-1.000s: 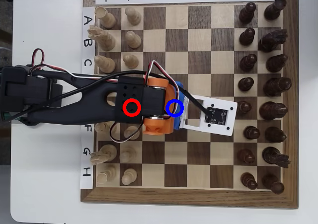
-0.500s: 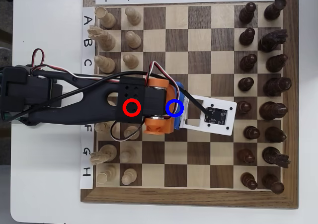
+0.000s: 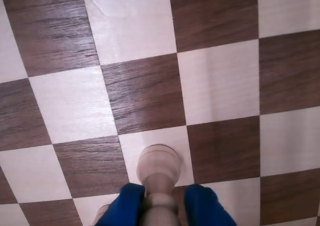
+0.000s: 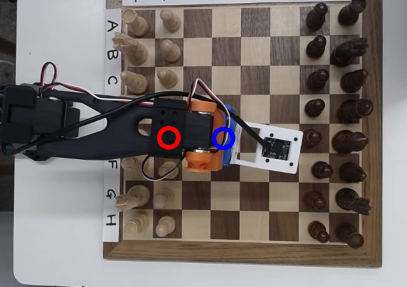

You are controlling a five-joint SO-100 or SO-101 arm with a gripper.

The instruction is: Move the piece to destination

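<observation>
The piece (image 3: 159,167) sits gripped at its neck between the blue fingers (image 3: 126,206) of the hand (image 3: 161,206), over a light square in the wrist view. Overhead, the arm (image 4: 95,131) hides the destination ring's (image 4: 223,138) square. Pickup looks done; setting down and letting go remain.

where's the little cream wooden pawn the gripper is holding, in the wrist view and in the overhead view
Wrist view: the small cream-coloured wooden pawn stands at bottom centre, between the blue gripper fingers.
Overhead view: not visible; the black and orange arm covers that spot, near the drawn blue ring.
Shared landmark: the blue finger material, seen beside the orange motor in the overhead view.
</observation>
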